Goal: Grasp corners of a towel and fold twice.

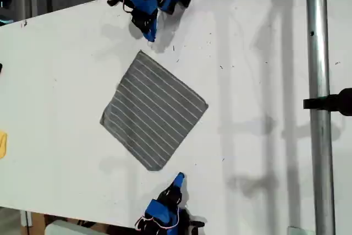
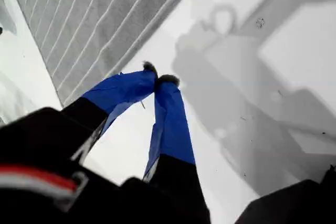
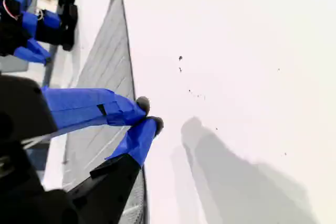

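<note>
The towel (image 1: 154, 111), grey with fine white stripes, lies flat and unfolded on the white table (image 1: 66, 70), turned like a diamond. Its corners point to the exterior view's top (image 1: 142, 52), right (image 1: 207, 104), bottom (image 1: 155, 169) and left (image 1: 102, 120). My first gripper (image 1: 179, 178) (image 2: 160, 80) is shut and empty over bare table just off the bottom corner, with the towel (image 2: 89, 19) beside it. My second gripper (image 1: 149, 36) (image 3: 149, 114) is shut and empty near the top corner, beside the towel's (image 3: 105, 66) edge. The first arm (image 3: 31, 19) shows beyond the towel.
A small yellow object (image 1: 2, 144) lies at the exterior view's left edge. A metal pole (image 1: 318, 136) with a black clamp (image 1: 330, 103) runs down the exterior view's right side. Bare white table (image 1: 258, 81) lies between the towel and the pole.
</note>
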Controlling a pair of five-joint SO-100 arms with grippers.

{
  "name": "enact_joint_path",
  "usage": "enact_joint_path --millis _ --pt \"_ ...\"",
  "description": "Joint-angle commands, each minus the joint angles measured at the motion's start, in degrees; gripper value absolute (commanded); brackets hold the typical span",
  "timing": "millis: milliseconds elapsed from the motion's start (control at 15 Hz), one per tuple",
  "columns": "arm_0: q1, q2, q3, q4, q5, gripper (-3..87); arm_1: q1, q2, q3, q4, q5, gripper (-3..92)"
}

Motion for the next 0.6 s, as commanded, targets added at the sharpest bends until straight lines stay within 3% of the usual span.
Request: enact_joint_path --millis 0,533 --pt "-10.5 0.3 0.3 0.3 -49.9 -2.7 -9.1 0.0 -1.7 0.8 0.5 -0.3" --pt "-9.1 -3.3 -7.7 -3.8 -48.3 -2.9 -10.5 -6.2 -14.9 0.9 -3.3 -0.3"
